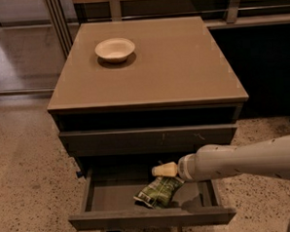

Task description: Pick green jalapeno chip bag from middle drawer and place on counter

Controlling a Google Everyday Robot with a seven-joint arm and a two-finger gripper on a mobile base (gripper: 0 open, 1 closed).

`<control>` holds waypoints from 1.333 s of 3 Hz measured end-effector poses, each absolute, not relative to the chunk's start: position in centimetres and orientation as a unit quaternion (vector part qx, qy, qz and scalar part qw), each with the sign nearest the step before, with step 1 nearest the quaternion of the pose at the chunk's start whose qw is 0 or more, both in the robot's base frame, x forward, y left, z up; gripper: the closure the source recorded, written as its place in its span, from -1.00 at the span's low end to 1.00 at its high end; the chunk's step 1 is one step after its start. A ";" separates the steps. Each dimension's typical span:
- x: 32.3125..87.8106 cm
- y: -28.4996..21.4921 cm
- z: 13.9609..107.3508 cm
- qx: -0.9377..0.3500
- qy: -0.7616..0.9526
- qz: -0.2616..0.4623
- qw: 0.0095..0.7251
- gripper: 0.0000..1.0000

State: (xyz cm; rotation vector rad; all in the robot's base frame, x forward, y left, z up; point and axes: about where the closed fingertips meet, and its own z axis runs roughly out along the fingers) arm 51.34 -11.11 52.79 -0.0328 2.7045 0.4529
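The green jalapeno chip bag lies crumpled on the grey tray of the open middle drawer, right of its centre. My gripper, cream-tipped on a white arm reaching in from the right, hangs inside the drawer opening just above the bag's back end and close to it. I cannot tell whether it touches the bag. The tan counter tops the cabinet above.
A cream round bowl stands on the counter's back left. A shut drawer front with pale scuff marks sits right above my gripper. Speckled floor lies around the cabinet, with metal posts behind it at the left.
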 end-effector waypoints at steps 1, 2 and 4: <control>51.5 -9.9 51.1 -0.040 0.962 0.198 0.184 -1.00; 51.3 -7.6 49.4 -0.087 0.957 0.224 0.165 -1.00; 50.7 -4.5 47.3 -0.129 0.951 0.242 0.144 -1.00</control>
